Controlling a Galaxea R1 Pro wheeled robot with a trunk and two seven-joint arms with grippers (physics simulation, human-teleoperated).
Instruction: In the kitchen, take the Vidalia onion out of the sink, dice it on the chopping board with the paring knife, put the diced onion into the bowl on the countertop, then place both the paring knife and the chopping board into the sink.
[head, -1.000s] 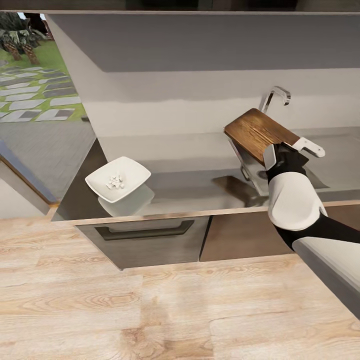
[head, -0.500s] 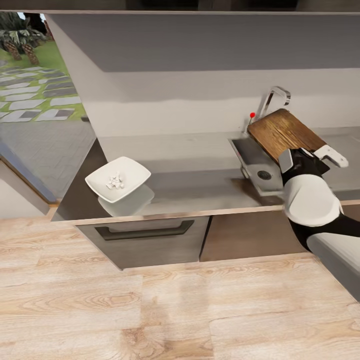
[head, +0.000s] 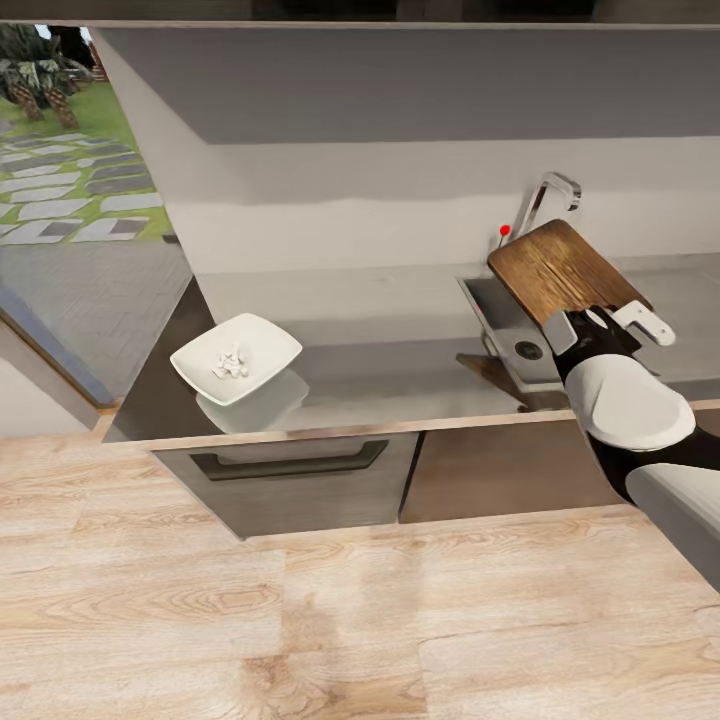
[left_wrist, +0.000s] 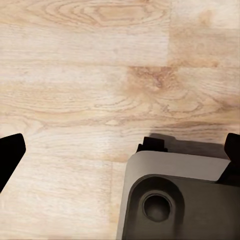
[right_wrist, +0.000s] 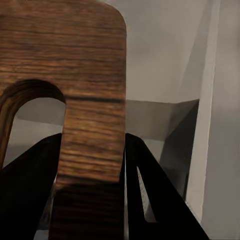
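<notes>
My right gripper (head: 592, 322) is shut on the handle end of the brown chopping board (head: 558, 268), holding it tilted in the air above the sink (head: 492, 302), just in front of the faucet (head: 548, 196). In the right wrist view the chopping board (right_wrist: 85, 70) and its handle slot (right_wrist: 31, 102) stand close, with my right gripper (right_wrist: 92, 200) clamped on the wood. The white bowl (head: 262, 345) sits at the left of the grey countertop (head: 390, 345) and holds pale diced onion (head: 230, 362). My left gripper (left_wrist: 121, 150) hangs open over the floor. The paring knife is out of view.
The sink's dark drain (head: 528, 350) shows beside my right wrist. Dark cabinets with a black handle (head: 290, 462) stand below the counter's pale edge. Light wooden floor (head: 300, 610) lies in front, and a window at the left looks onto a garden (head: 70, 170).
My right gripper carried the chopping board to the right over the sink, then drew it back a little to the left and slightly lower. The bowl has not moved.
</notes>
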